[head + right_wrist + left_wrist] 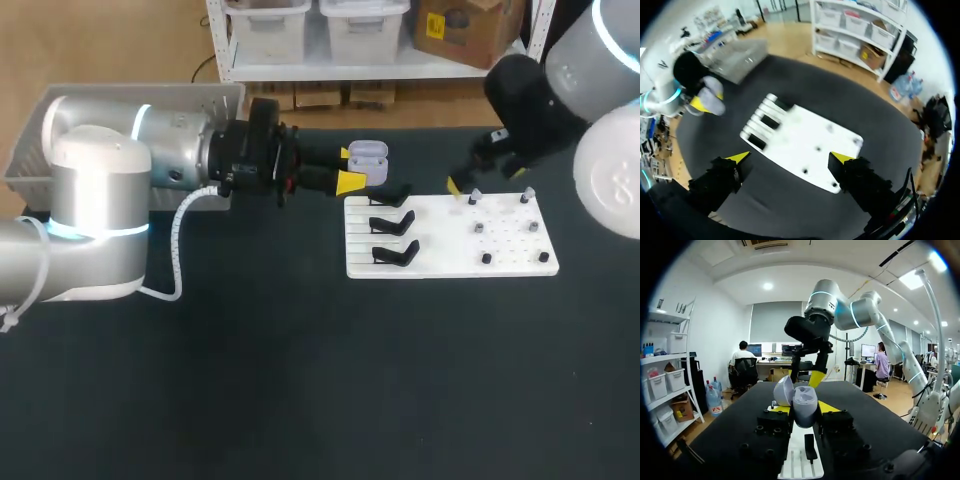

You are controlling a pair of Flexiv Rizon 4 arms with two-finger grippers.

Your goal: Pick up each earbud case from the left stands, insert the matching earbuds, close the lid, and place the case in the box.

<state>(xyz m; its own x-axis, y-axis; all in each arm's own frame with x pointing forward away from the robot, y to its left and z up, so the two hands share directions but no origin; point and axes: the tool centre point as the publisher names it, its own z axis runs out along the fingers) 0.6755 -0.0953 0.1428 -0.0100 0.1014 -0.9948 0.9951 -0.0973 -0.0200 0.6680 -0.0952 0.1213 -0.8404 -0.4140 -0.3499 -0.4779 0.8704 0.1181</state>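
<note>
case (368,153) pale grey; stands (393,222) black; board (440,250) white; table (300,380) black

Even, bright overhead light falls on the matte black table (300,380).

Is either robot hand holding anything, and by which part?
The left gripper clamps the open earbud case by the sides of its lower half, lid up; the right gripper holds nothing.
</note>
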